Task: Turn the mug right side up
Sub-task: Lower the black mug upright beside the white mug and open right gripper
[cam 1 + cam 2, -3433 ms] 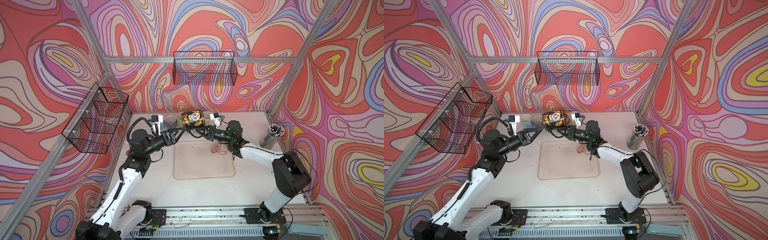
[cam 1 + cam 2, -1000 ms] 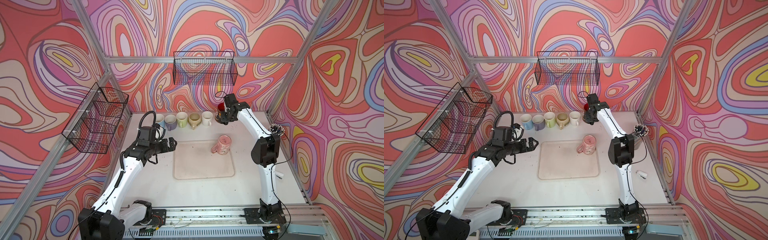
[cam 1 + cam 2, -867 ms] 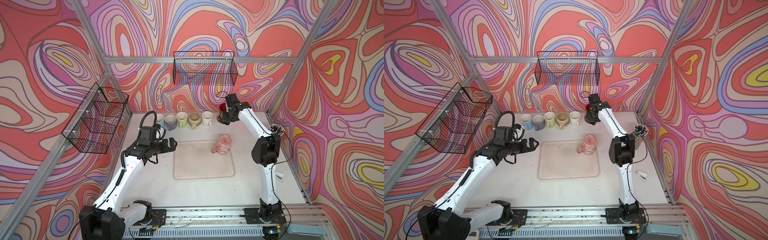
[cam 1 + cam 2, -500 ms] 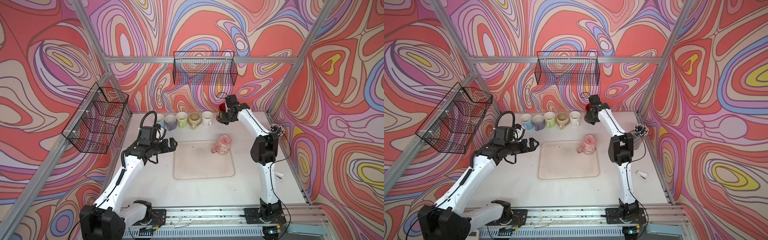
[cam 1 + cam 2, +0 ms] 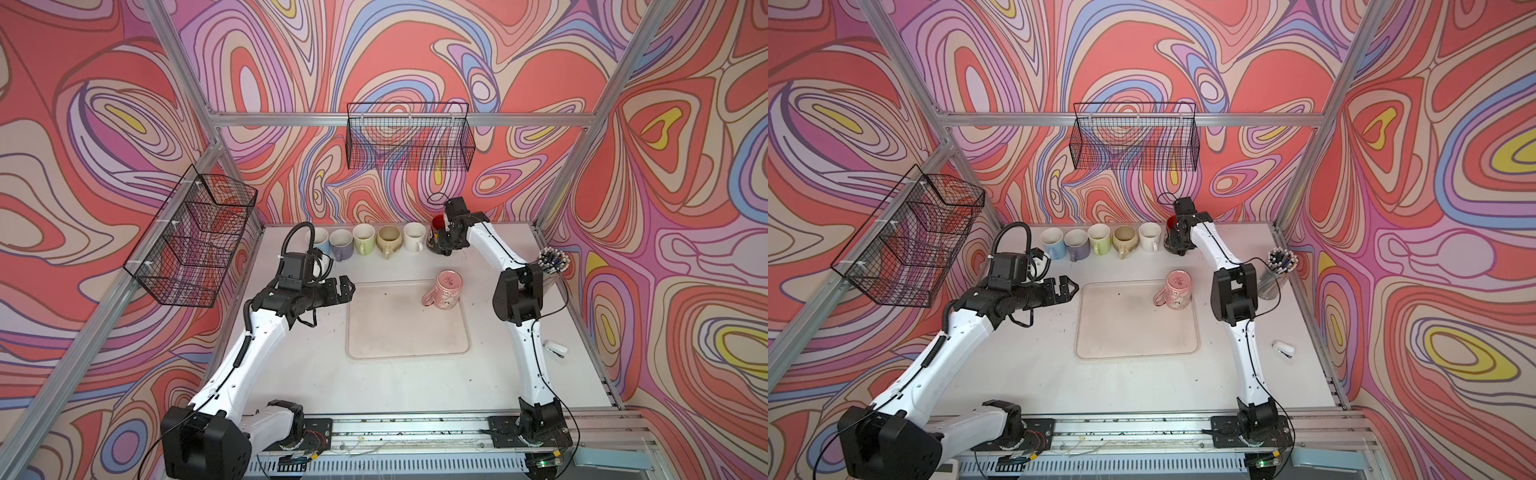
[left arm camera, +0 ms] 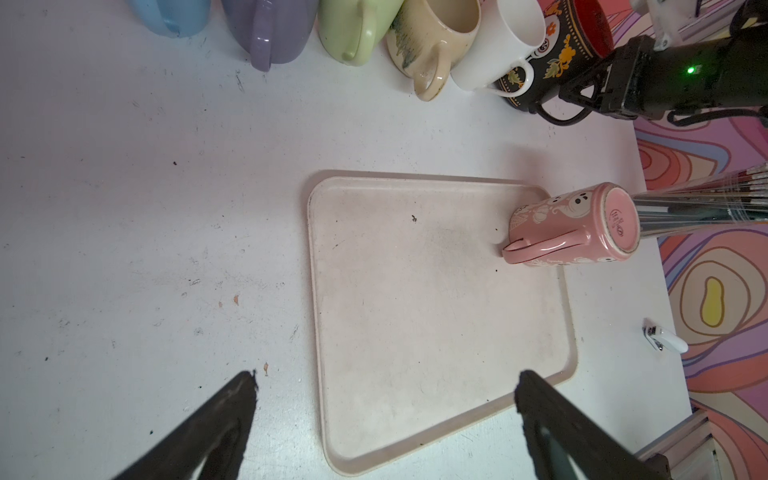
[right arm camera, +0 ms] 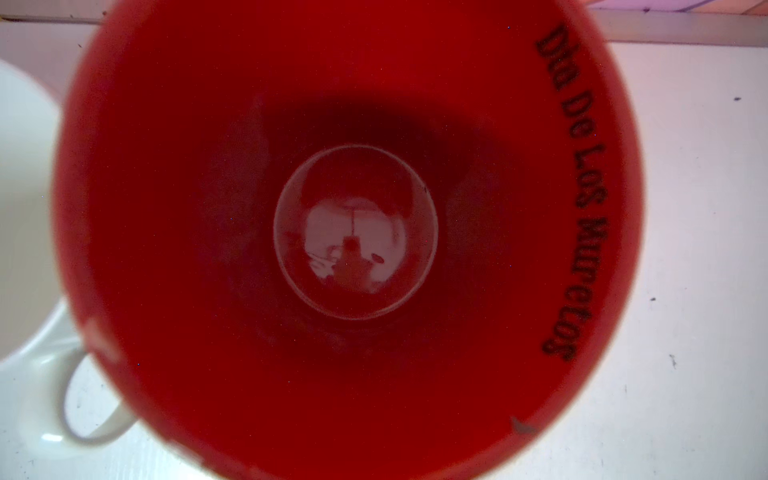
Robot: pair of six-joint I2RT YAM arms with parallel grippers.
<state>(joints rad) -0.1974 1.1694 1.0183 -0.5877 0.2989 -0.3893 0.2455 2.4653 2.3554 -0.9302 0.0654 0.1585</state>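
Note:
A black flower-patterned mug (image 5: 435, 233) (image 5: 1170, 237) with a red inside (image 7: 353, 208) stands upright at the right end of the mug row. My right gripper (image 5: 448, 245) (image 5: 1182, 246) (image 6: 579, 91) is down on its near side, shut on it; its fingers are hidden in the right wrist view. A pink mug (image 5: 445, 291) (image 5: 1177, 291) (image 6: 573, 224) stands bottom-up on the far right corner of the beige tray (image 5: 407, 332) (image 6: 415, 299). My left gripper (image 5: 351, 286) (image 5: 1075, 287) (image 6: 386, 378) hangs open and holds nothing, at the tray's left edge.
Blue, purple, green, beige and white mugs (image 5: 363, 238) line the back wall. A cup of pens (image 5: 550, 266) stands right of the tray, with a small white stapler (image 5: 555, 348) nearer the front. Wire baskets hang on the left wall (image 5: 195, 237) and back wall (image 5: 409, 141).
Some seconds ago both grippers met at the black mug above the tray's back edge. Since then the mug has gone to the row and the left arm has pulled back. The right arm and the mug have moved a little over the last second.

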